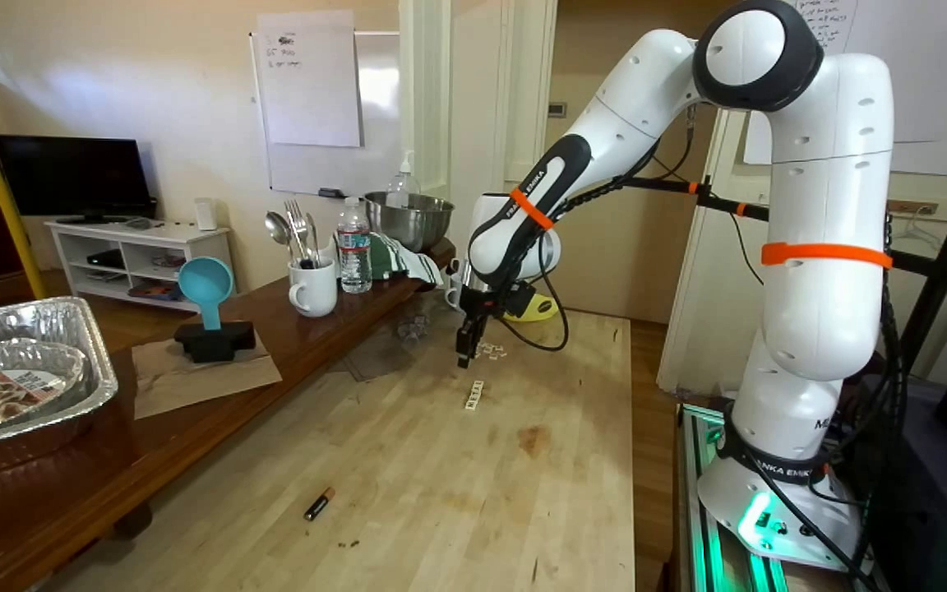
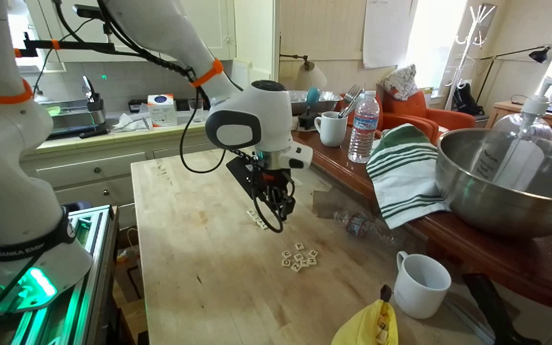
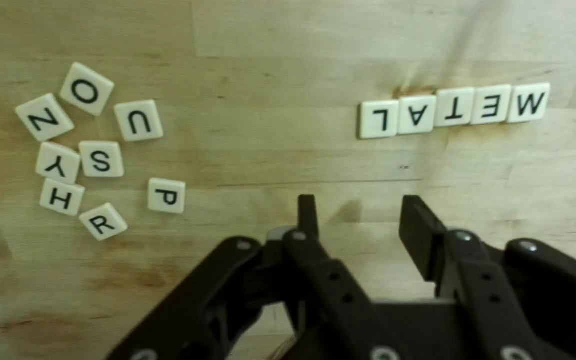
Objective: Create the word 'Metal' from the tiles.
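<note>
Table first: METAL tiles lie at 1–2 o'clock from my gripper in wrist view, row running roughly 9-to-3. It's spread, pinching nothing. Looks done, I'd just lift clear.

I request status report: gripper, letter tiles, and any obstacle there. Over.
Gripper open, holding nothing. Tile row spells METAL. Loose tiles lie apart, not in its way.

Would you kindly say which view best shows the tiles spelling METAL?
The wrist view: looking down on the METAL tiles, it shows all five letters large, though upside down. Both exterior views show them smaller; in an exterior view a cable seems to overlap them.
</note>
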